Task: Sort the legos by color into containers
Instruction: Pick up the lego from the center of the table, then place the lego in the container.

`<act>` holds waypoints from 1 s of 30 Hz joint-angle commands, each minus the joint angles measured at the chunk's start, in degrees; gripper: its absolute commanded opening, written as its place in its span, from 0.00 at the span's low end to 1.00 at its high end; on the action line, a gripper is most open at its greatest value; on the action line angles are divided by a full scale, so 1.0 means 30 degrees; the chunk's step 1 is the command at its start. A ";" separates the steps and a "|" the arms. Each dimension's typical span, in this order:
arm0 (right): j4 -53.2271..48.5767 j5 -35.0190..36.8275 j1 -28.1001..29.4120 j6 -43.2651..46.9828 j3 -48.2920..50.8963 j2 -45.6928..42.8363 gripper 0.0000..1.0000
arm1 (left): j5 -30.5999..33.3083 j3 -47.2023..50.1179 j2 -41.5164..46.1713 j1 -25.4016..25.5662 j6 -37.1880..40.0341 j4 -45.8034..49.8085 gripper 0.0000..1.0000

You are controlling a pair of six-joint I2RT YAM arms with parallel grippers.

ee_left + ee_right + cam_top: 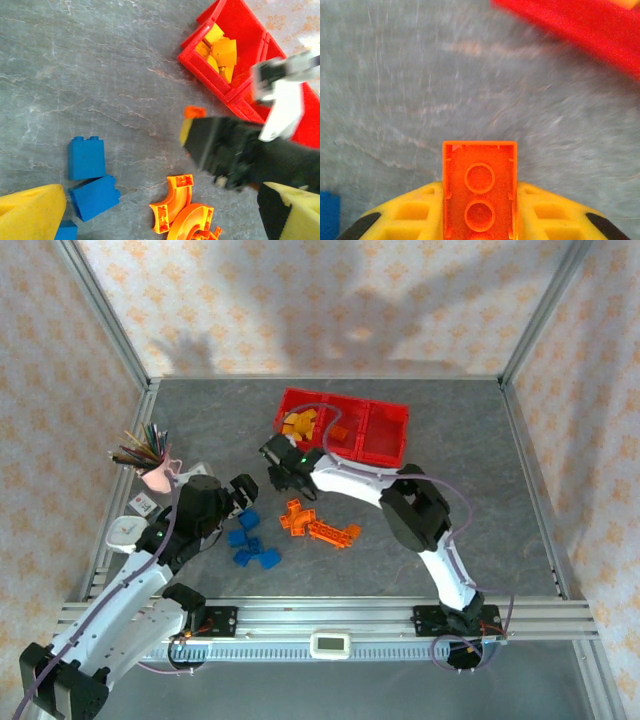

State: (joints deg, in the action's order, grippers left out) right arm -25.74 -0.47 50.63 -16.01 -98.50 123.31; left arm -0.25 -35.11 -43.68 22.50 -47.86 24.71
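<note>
Your right gripper (480,210) pinches an orange lego (480,185), its end cut off, near the blurred containers (580,25). Your left gripper (243,496) seems spread above the grey marbled table (480,490).

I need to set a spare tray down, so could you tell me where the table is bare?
Bare: the right side, between the red bins, the right arm and the right rail; also the far-left corner behind the pencil cup. Crowded: the middle, with blue bricks, orange pieces, the left gripper and the right gripper.
</note>
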 commanded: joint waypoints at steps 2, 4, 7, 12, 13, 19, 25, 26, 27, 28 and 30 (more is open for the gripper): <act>-0.0291 0.0833 -0.1761 -0.0521 -0.0573 -0.1900 0.30 | -0.0928 -0.0599 -0.0700 -0.0039 0.0708 -0.1758 0.99; -0.0269 0.1113 -0.2544 -0.0579 -0.0620 -0.2047 0.30 | -0.1184 -0.0821 -0.1283 -0.0031 0.0983 -0.2331 0.99; -0.0235 0.1307 -0.3752 -0.0841 -0.0887 -0.1963 0.30 | -0.1419 -0.1210 -0.2317 -0.0030 0.1367 -0.3122 0.99; -0.0496 0.1559 -0.5486 -0.0801 -0.2296 -0.0826 0.30 | -0.1946 -0.1879 -0.4264 -0.0030 0.1855 -0.4780 1.00; -0.0524 0.1642 -0.5786 -0.0737 -0.2672 -0.0523 0.30 | -0.1994 -0.1994 -0.4672 -0.0030 0.1889 -0.5097 0.99; -0.0797 0.2002 -0.6789 -0.0066 -0.5179 0.1526 0.30 | -0.2465 -0.2809 -0.6682 -0.0023 0.2004 -0.6592 0.99; -0.1111 0.2196 -0.7121 0.0304 -0.6696 0.2985 0.35 | -0.2648 -0.3413 -0.7573 -0.0053 0.2021 -0.6963 0.99; -0.1169 0.2222 -0.7149 0.0385 -0.6893 0.3129 0.38 | -0.2649 -0.3413 -0.7607 -0.0030 0.2022 -0.7031 0.99; -0.1297 0.2265 -0.7151 0.0452 -0.7115 0.3248 0.41 | -0.2619 -0.3464 -0.7643 -0.0043 0.2036 -0.7035 0.99; -0.1399 0.2266 -0.7151 0.0504 -0.7299 0.3305 0.44 | -0.2584 -0.3519 -0.7645 -0.0051 0.2036 -0.7006 0.99; -0.1570 0.2237 -0.7151 0.0569 -0.7479 0.3226 0.51 | -0.2556 -0.3590 -0.7621 -0.0038 0.2091 -0.6947 1.00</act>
State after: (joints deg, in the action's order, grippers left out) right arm -28.64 4.16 29.19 -15.07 -118.10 133.27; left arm -7.42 -43.88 -66.26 22.50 -42.96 5.65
